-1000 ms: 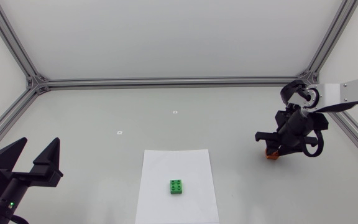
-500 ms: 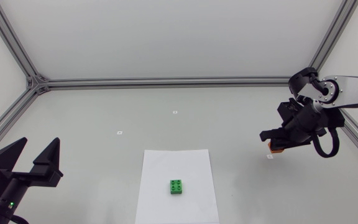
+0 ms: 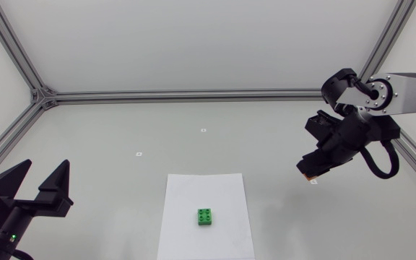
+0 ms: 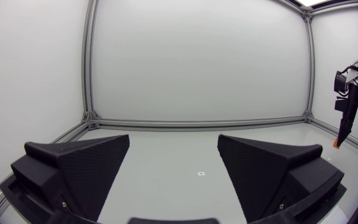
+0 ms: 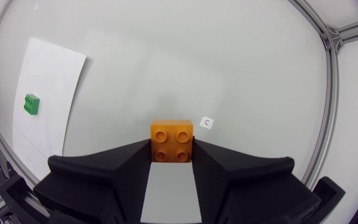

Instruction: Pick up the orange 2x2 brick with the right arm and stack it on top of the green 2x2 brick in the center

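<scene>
The orange 2x2 brick [image 5: 171, 140] is clamped between the fingers of my right gripper [image 5: 171, 155], studs facing the wrist camera, lifted above the table. From overhead, the right gripper [image 3: 311, 171] hangs at the right side with a sliver of the orange brick [image 3: 308, 175] showing at its tip. The green 2x2 brick [image 3: 206, 217] lies on a white paper sheet [image 3: 193, 191] near the front centre; the right wrist view has the green brick [image 5: 32, 104] far off to the side. My left gripper [image 4: 173, 155] rests open at the front left, fingers [image 3: 55, 186] spread, holding nothing.
Aluminium frame rails [image 3: 193, 94] border the table at the back and sides. Small white markers lie on the surface: one [image 3: 203, 131] at the back centre, one [image 3: 139, 153] left of it, and one [image 5: 207, 122] just beneath the held brick.
My right gripper has risen off the table with the orange brick and tilted, uncovering a small marker beneath it. The left arm has stayed still.
</scene>
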Controlling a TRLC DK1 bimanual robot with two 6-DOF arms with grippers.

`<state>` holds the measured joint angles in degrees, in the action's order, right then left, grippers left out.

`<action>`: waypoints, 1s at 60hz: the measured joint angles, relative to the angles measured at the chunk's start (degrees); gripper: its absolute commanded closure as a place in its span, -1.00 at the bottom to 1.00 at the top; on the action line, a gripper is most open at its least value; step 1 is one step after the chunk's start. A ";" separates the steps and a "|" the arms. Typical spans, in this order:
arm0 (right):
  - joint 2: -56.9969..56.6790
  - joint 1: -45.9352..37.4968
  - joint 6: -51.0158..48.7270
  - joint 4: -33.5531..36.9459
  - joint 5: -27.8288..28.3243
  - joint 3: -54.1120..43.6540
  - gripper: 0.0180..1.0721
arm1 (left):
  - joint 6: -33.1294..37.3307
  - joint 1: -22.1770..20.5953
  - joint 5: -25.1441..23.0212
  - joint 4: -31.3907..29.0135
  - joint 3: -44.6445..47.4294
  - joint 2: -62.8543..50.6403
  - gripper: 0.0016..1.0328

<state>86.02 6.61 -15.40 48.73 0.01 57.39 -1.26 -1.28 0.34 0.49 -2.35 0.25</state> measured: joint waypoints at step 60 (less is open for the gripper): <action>-2.47 35.76 -15.80 2.56 -1.84 -1.05 0.89 | 0.00 -0.02 0.00 0.00 0.00 0.00 -0.92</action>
<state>83.55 42.37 -31.20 51.29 -1.83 56.34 -1.26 -1.30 0.34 0.49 -2.35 0.25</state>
